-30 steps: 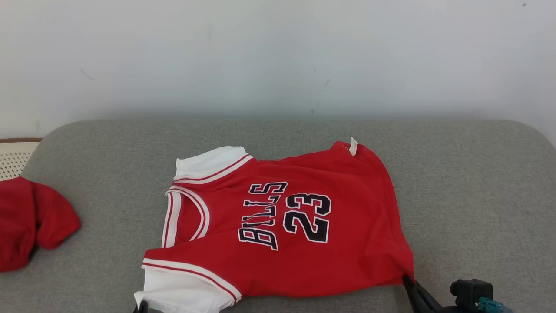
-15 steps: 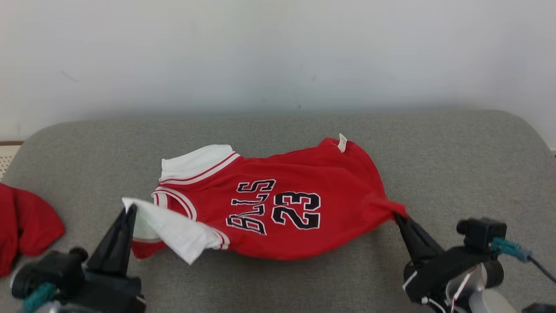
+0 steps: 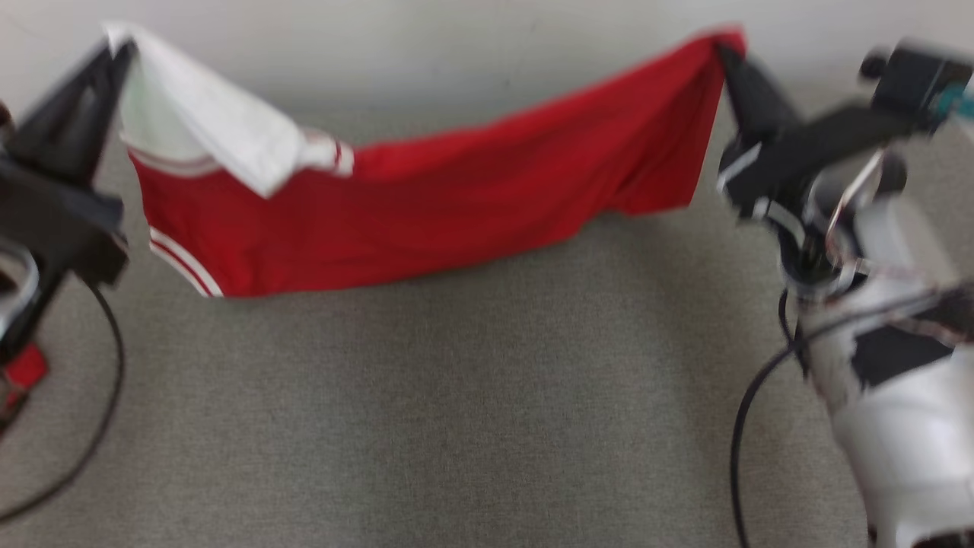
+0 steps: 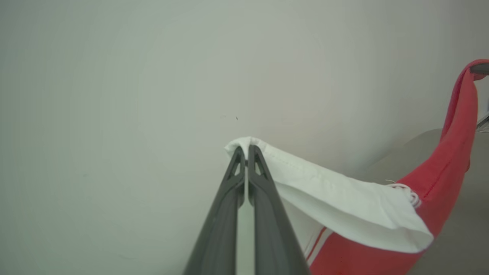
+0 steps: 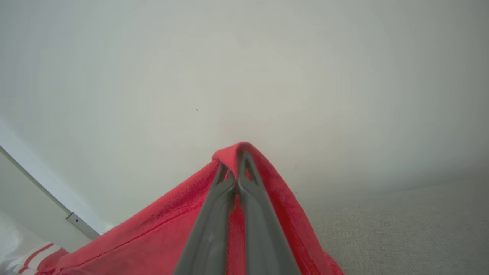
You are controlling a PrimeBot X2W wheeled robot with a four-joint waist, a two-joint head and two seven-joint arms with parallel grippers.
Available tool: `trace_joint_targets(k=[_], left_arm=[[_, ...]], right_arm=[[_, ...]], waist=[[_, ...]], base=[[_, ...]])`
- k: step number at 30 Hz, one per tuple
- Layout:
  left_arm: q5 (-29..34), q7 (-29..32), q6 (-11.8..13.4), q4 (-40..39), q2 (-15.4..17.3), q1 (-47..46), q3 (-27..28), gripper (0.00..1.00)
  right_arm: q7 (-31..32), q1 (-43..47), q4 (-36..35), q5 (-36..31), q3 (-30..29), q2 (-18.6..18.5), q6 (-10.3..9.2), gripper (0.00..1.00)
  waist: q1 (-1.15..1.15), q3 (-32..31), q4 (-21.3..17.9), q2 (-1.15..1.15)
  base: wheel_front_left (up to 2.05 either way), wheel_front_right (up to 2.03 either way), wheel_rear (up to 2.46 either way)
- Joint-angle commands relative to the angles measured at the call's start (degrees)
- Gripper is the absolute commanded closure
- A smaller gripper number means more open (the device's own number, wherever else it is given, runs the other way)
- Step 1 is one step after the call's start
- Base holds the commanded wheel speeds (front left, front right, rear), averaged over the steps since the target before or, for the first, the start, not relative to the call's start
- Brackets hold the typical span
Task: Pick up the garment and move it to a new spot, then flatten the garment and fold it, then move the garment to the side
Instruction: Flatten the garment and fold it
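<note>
"Head view first: how many of each thing?"

"One garment (image 3: 426,205), red, with one white sleeve (image 3: 205,129) showing and striped trim. Two grippers: the left gripper (image 3: 122,53) and the right gripper (image 3: 723,52). Two black cables (image 3: 122,365), one looping at each side. The garment hangs stretched between the two grippers, sagging in the middle, above the grey cushion (image 3: 456,411) and in front of the pale wall (image 3: 426,46)."

"What is hard to make out?"

"That whole view is smeared. I cannot tell whether the lowest red fold touches the cushion. The left gripper's body is cut by the left edge, and the white forearm (image 3: 905,426) of the right arm by the bottom corner. A small red patch (image 3: 27,367) at the left edge is too cut off to name."

"And the jaws?"

"Left wrist view: both dark fingers are pressed together, pinching the edge of the white sleeve at their tips. Right wrist view: the fingers are closed likewise on a red corner, with cloth draped over the tips and down both sides."
</note>
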Motion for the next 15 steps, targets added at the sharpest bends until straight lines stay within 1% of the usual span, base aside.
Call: trace_joint_targets(k=[1,4,7,10,13,15], left_arm=[[-1.31,-0.29,0.08,1.73,0.89,-3.76,-1.56,1.0],[-3.52,-0.49,0.07,6.16,1.55,-12.12,-5.12,1.0],[-5.33,-0.65,0.07,10.51,2.08,-19.78,-7.91,1.0],[-8.59,-0.61,0.07,16.49,1.49,-29.55,-9.95,1.0],[-8.96,-0.12,0.06,20.43,1.71,-36.33,-11.56,1.0],[-9.35,-0.29,0.06,22.66,1.3,-40.41,-12.32,1.0]], right_arm=[[0.26,-3.94,2.12,1.24,-0.49,0.31,-0.04,1.0],[1.02,-12.86,7.92,2.8,-1.95,0.8,-0.03,1.0],[1.09,-20.78,13.58,4.52,-4.01,2.22,-0.03,1.0],[1.37,-30.93,20.47,4.67,-5.4,3.86,-0.02,1.0],[0.47,-38.32,25.92,4.3,-6.56,5.5,-0.02,1.0],[-0.46,-42.46,29.69,4.34,-7.81,6.2,-0.02,1.0]], waist=[[-0.02,5.52,-0.06,0.0],[-0.02,7.9,-0.01,0.0],[-0.02,9.97,-0.28,0.0],[-0.02,12.1,-0.97,0.0],[-0.02,13.32,-1.87,0.0],[-0.02,13.9,-2.32,0.0]], base=[[0.0,0.0,0.0],[0.0,0.0,0.0],[0.0,0.0,0.0],[0.0,0.0,0.0],[0.0,0.0,0.0],[0.0,0.0,0.0]])
